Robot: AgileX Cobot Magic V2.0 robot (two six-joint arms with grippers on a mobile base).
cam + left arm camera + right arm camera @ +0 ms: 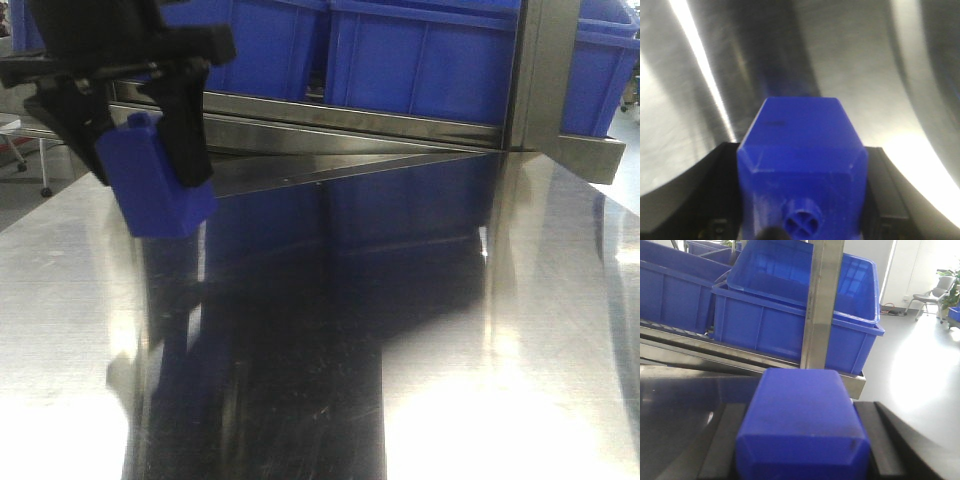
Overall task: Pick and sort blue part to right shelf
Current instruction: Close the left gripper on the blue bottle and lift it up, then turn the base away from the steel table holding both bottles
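Note:
A blue part (160, 195), a bottle-shaped block with a raised cap at its upper end, hangs tilted above the steel table's far left. My left gripper (148, 178) is shut on it. In the left wrist view the blue part (805, 135) fills the space between the black fingers (722, 170), its round cap (801, 222) toward the camera. My right gripper (802, 407) is shut on a second blue block (802, 435), whose cap end is hidden. The right gripper is out of the front view.
Large blue bins (420, 60) stand on a sloping steel shelf (350, 120) behind the reflective steel table (450, 350). A steel upright post (822, 305) rises in front of a blue bin (765, 325), just beyond the right gripper. Open floor and a chair (945, 287) lie to the right.

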